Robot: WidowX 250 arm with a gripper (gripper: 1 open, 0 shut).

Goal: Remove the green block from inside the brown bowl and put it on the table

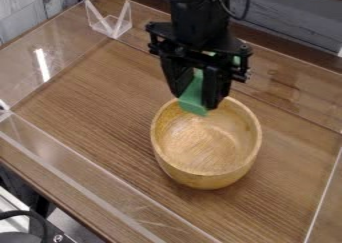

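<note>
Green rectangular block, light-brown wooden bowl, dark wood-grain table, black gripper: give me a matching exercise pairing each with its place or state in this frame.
Things:
1. small green rectangular block
2. round light-brown wooden bowl
3. dark wood-grain table
4. black gripper

States:
A. carries the bowl
B. shut on the block, above the bowl's far rim
C. nothing lying in it
D. clamped, lifted over the bowl's far rim

Pairs: 1-D, 2-C, 3-A, 4-B

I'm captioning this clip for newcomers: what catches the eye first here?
The bright green block, clamped in the black gripper at upper centre, hangs just above the far rim of the brown bowl. The bowl sits right of centre on the dark wooden table, its inside empty.
</note>
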